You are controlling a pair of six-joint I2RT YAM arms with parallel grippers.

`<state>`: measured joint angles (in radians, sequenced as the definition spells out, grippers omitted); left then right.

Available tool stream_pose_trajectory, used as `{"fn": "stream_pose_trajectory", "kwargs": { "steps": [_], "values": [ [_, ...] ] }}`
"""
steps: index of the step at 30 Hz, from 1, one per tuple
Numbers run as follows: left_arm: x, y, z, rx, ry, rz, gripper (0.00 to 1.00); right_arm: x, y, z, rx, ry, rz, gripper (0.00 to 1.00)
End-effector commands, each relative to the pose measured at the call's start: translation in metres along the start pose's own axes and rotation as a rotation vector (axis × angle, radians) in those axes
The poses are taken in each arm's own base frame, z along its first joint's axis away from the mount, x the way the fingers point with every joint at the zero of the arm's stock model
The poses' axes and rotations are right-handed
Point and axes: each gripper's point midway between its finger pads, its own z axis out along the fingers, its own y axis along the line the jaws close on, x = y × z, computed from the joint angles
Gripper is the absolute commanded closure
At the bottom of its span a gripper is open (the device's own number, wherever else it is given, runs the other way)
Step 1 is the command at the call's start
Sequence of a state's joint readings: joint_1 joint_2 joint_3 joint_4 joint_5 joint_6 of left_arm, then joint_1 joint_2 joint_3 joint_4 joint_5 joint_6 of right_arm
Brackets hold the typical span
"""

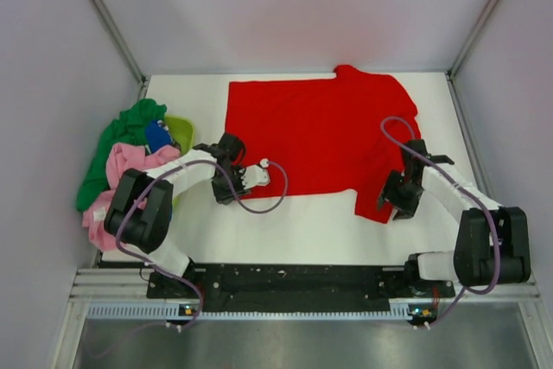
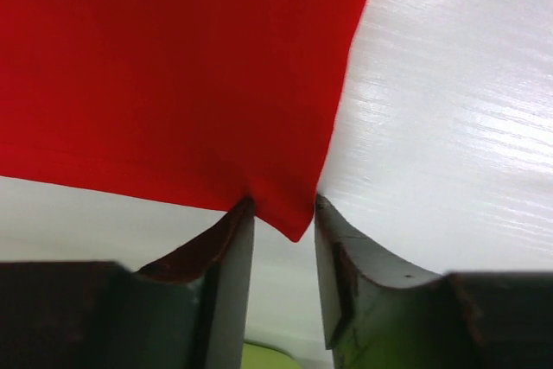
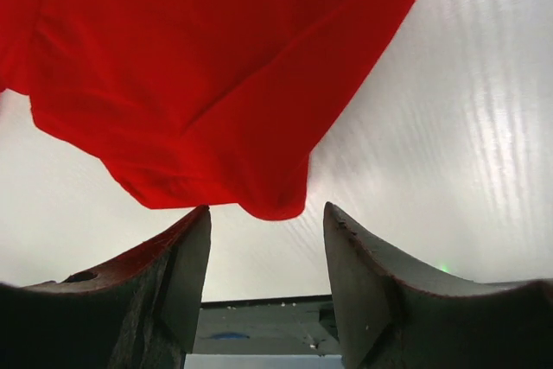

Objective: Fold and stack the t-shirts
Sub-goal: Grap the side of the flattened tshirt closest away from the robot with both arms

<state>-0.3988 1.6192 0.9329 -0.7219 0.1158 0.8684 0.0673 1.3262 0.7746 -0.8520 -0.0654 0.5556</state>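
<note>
A bright red t-shirt (image 1: 320, 131) lies spread flat on the white table (image 1: 294, 226), its print out of sight. My left gripper (image 1: 231, 151) is at the shirt's near-left corner. In the left wrist view that corner (image 2: 289, 213) pokes between the two fingers, which stand apart and touch the cloth's edges without pinching it. My right gripper (image 1: 395, 203) is open at the near-right part of the shirt. A rumpled fold of red cloth (image 3: 259, 170) lies on the table just past its fingertips, free of them. Green (image 1: 130, 131), pink (image 1: 130, 168) and blue (image 1: 158, 136) t-shirts are heaped at the left.
A lime-green plastic basket (image 1: 181, 130) sits at the table's left edge under the heap of shirts. Grey walls close in the table at the back and on both sides. The black base rail (image 1: 294, 278) runs along the near edge.
</note>
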Motion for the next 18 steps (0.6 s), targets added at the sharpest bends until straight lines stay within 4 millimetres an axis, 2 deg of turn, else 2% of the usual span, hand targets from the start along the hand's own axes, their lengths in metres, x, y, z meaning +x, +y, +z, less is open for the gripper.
{"fn": "stream_pose_trajectory", "kwargs": {
  "steps": [1,3,6,9,13,15,18],
  "values": [
    [0.002,0.001,0.011,-0.011,-0.007,-0.012,0.65,0.003,0.028,0.007,-0.150,-0.017,0.060,0.48],
    [0.002,0.002,0.010,-0.020,-0.008,-0.019,0.70,0.004,0.025,0.014,-0.137,-0.011,0.069,0.62],
    [0.004,0.005,0.009,-0.045,-0.001,-0.036,0.97,-0.001,0.016,0.011,-0.097,-0.063,0.078,0.99],
    [0.008,0.013,-0.002,-0.095,0.023,-0.086,1.00,-0.009,0.017,-0.005,-0.117,-0.144,0.090,1.00],
    [-0.002,0.025,-0.024,-0.162,-0.032,-0.132,1.00,-0.023,0.023,-0.029,-0.158,-0.232,0.070,1.00],
    [-0.013,0.034,-0.033,-0.186,-0.056,-0.140,1.00,-0.041,0.033,-0.045,-0.177,-0.280,0.053,1.00],
    [-0.032,0.055,-0.048,-0.210,-0.081,-0.162,1.00,-0.087,0.049,-0.075,-0.185,-0.383,0.045,1.00]
  ]
}}
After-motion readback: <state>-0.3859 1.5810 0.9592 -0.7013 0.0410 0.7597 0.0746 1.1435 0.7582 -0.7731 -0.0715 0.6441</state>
